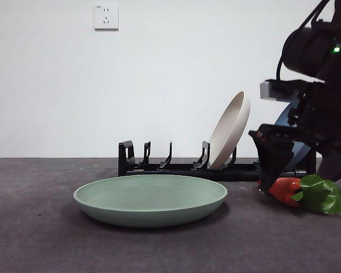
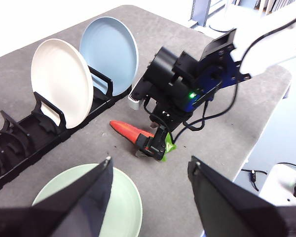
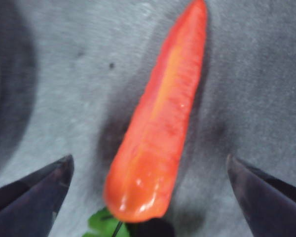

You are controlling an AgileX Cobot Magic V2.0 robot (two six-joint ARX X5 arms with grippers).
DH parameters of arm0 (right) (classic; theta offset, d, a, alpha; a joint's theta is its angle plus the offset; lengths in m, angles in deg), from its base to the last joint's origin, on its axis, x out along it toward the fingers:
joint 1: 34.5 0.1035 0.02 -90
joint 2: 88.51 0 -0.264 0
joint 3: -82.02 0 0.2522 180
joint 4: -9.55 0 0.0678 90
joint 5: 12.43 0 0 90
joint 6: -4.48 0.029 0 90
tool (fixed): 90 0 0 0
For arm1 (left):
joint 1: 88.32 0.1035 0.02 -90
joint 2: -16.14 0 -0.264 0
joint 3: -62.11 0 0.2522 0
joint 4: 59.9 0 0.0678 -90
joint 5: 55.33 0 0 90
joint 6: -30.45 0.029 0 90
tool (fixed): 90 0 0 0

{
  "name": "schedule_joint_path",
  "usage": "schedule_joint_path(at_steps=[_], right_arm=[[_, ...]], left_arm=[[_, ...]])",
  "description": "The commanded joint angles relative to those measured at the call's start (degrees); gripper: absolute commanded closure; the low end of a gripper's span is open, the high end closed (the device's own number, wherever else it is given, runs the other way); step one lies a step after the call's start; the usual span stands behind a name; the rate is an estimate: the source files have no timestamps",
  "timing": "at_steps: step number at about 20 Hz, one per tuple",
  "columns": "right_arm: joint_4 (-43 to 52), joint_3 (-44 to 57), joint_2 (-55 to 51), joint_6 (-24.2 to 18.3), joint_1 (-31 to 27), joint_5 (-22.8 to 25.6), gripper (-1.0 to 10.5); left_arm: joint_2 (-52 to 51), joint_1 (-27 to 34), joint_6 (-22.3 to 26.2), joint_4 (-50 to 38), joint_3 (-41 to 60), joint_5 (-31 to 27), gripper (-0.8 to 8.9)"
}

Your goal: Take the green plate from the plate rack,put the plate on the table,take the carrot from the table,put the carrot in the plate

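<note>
I read the carrot as smooth moulded plastic, glossy, with small bright highlights near its thick end; its leaves look like a softer, waxy green plastic. The green plate shows a matt, even finish, no glare on its rim. The beige plate and blue plate look equally smooth, with a faint satin sheen. The plate rack appears as black plastic, slightly shiny on the prongs. The table I note as dark grey, matt, finely mottled. The right gripper has matt black jaws, material unclear.
</note>
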Motion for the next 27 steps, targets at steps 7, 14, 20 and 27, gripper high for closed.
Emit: schedule_joint_path(at_steps=[7,14,20,27], right_arm=[[0.94,-0.09,0.83,1.88,0.37,-0.07,8.4],[-0.33,-0.09,-1.42,1.88,0.48,-0.11,9.6],[-1.16,-0.09,-15.45,6.56,6.93,-3.1,9.6],[8.59,-0.09,-11.21,13.33,18.88,-2.6,9.6]], left_arm=[[-0.2,-0.22,-1.09,0.72,0.11,-0.11,5.53],[-0.2,-0.22,-1.05,0.74,0.09,-0.2,5.53],[-0.2,-0.22,-1.01,0.72,0.09,-0.31,5.53],[-0.2,-0.22,-0.81,0.76,0.11,-0.28,5.53]])
